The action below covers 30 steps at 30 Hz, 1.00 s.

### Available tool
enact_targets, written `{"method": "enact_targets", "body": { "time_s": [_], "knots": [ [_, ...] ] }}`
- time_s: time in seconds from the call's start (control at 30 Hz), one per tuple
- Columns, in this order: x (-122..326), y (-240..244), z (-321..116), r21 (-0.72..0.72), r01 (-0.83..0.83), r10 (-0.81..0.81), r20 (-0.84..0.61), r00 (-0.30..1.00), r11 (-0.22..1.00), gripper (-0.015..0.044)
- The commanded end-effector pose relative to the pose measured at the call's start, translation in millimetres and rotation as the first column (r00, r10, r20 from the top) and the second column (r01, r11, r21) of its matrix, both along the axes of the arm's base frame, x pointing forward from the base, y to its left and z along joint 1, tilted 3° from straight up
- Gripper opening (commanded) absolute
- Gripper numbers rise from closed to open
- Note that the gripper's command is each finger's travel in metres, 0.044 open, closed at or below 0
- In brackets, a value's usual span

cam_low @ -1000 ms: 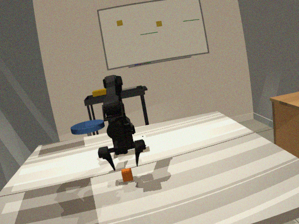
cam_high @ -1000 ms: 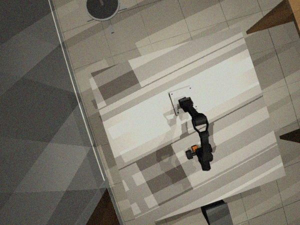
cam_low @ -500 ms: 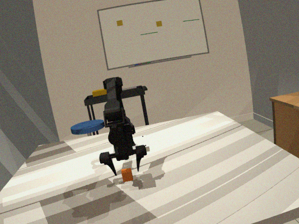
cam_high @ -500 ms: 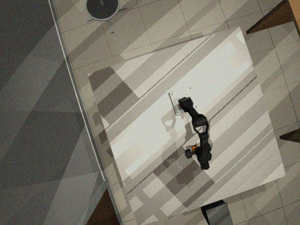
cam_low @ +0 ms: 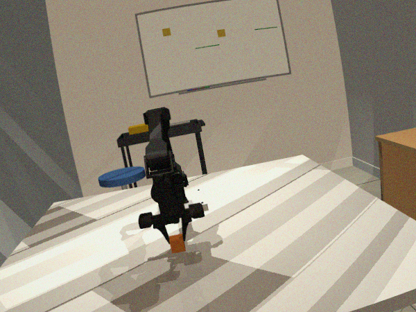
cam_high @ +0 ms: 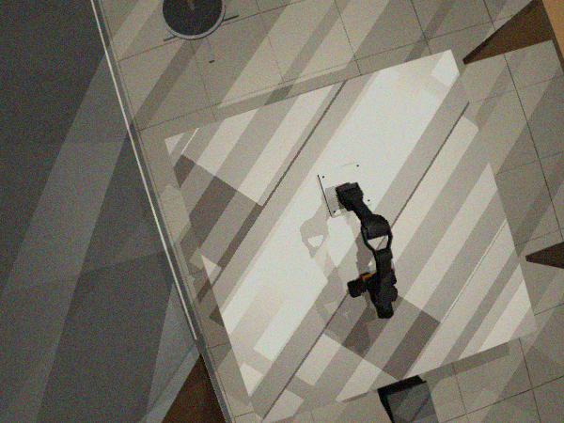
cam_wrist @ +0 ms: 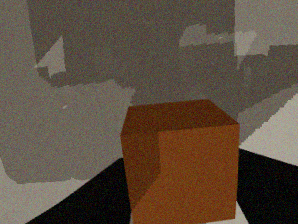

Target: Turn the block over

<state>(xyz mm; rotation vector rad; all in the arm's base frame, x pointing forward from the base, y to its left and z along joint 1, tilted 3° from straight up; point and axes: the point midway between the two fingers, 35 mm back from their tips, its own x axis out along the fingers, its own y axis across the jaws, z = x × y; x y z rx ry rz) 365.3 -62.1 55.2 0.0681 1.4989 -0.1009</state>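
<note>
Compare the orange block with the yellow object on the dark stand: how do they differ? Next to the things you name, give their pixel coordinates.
The orange block point(cam_high: 366, 277) point(cam_low: 177, 243) point(cam_wrist: 195, 172) is roughly cubic; the yellow object point(cam_low: 138, 129) looks longer and lower.
The orange block is pinched by the gripper point(cam_high: 366, 281) point(cam_low: 177, 240) point(cam_wrist: 182, 185); the yellow object lies on the dark stand point(cam_low: 184, 129), ungripped.
Both look straight-edged.

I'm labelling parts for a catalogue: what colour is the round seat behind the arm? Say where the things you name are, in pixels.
Blue; it shows best in the exterior view, the round seat point(cam_low: 121, 176).

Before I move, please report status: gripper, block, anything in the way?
Gripper shut on orange block. Block upright between fingers, marked side not identifiable. Nothing seen blocking beside it.
</note>
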Motion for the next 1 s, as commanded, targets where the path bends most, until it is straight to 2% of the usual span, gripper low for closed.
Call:
{"method": "enact_targets", "body": {
  "time_s": [0.0, 0.33, 0.43, 0.57, 0.7, 0.97],
  "knots": [
    [0, -1, -1, -0.004, 0.0, 0.0, 0.0, 1.0, 1.0, 0.0131],
    [0, -1, -1, -0.004, 0.0, 0.0, 0.0, 1.0, 1.0, 0.0064],
    [0, 0, 8, -0.004, 0.0, 0.0, 0.0, 1.0, 1.0, 0.0],
    [-2, 0, 28, -0.004, 0.0, 0.0, 0.0, 1.0, 1.0, 0.0],
    [-2, 0, 29, -0.004, 0.0, 0.0, 0.002, 1.0, 1.0, 0.0],
    [0, 0, 25, -0.015, 0.001, 0.001, 0.114, 0.994, 1.0, 0.0]
  ]
}}
